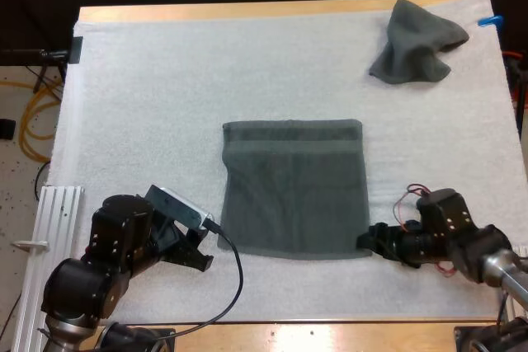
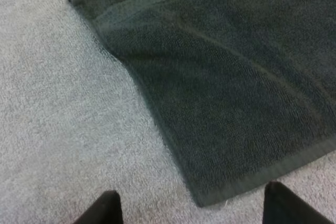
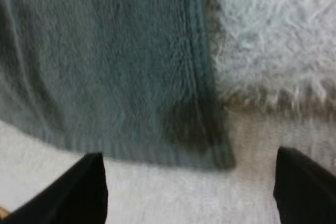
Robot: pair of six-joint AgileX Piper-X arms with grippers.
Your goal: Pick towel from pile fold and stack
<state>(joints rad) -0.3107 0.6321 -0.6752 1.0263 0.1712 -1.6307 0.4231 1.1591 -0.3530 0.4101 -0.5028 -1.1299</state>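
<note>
My left gripper (image 1: 200, 246) is raised well above the mat (image 1: 148, 96), just off the near left corner of the flat towel (image 1: 293, 191). Its fingers (image 2: 102, 211) are spread wide and clear of the cloth. From that wrist camera the towel's corner lies on the mat just ahead of the gap between them.

My right gripper (image 1: 370, 241) is down at the near right corner of the same towel. Its fingers (image 3: 79, 192) also stand well apart with nothing pinched, and the hemmed corner lies just ahead of them, between the two tips.

The flat towel lies spread in the middle of the mat, closer to the near edge, with a stitched band along its far side. The crumpled towel (image 1: 417, 43) is heaped at the mat's far right corner, well apart from both grippers and from the flat towel
</note>
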